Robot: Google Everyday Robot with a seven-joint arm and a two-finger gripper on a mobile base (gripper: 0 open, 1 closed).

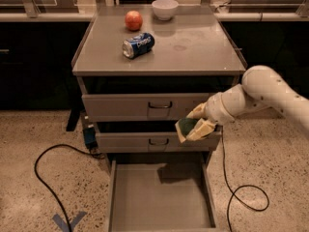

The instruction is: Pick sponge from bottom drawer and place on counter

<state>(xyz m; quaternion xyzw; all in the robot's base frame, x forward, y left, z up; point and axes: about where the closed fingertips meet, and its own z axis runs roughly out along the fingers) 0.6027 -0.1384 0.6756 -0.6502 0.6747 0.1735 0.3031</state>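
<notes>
Up above the bottom drawer (159, 197), the pincer (198, 127) clamps the sponge (186, 125), while can (138, 45), apple (133, 20) and bowl (164, 8) occupy the counter (198, 50).

No legible text, brand name or number can be read on any item. The blue cylindrical metal soda can (138, 45), lying on its side on the flat grey metal counter (193, 47), carries white markings that cannot be deciphered. A blue tape cross mark (69, 221) is affixed to the speckled floor (29, 187). The pale two-finger gripper (194, 127) is positioned before the right end of the grey middle drawer (130, 142), clamped on the small dark green sponge (187, 125).
</notes>
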